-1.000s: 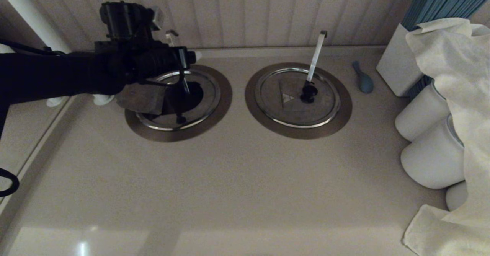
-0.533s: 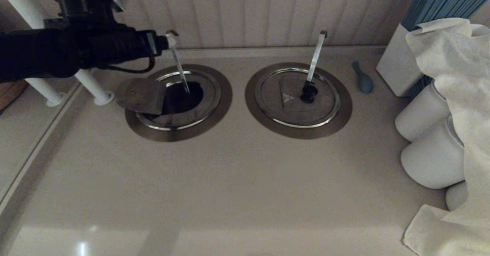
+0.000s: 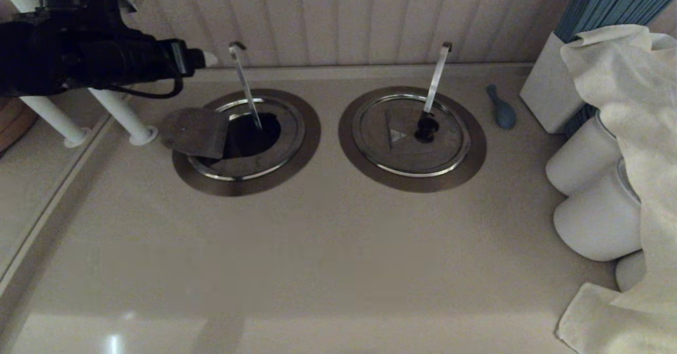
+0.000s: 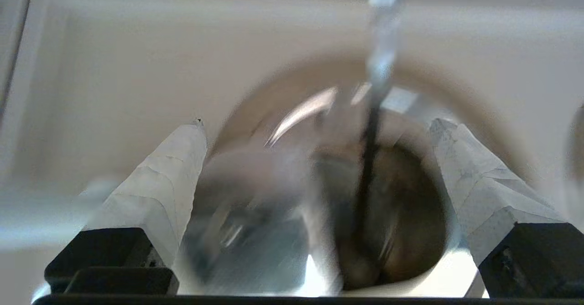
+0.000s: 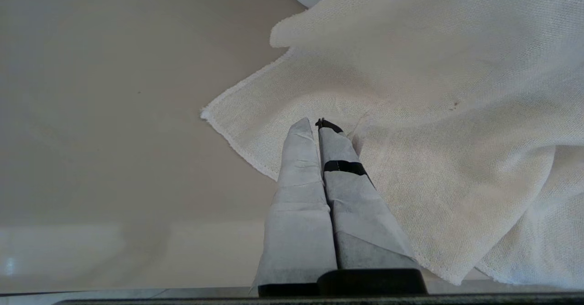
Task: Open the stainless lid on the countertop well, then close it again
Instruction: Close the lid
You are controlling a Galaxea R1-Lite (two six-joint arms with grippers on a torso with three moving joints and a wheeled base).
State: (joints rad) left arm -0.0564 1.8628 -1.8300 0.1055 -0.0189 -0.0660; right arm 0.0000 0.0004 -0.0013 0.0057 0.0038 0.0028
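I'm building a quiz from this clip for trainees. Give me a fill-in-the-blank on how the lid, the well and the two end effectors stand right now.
1. The folding section of the stainless lid is flipped ____, exposing the dark countertop well.
2. The left end effector has its fingers ____, gripping nothing.
3. The right end effector hangs over a white ____.
4. The twin lid beside it lies ____.

Missing words: open; open; cloth; closed
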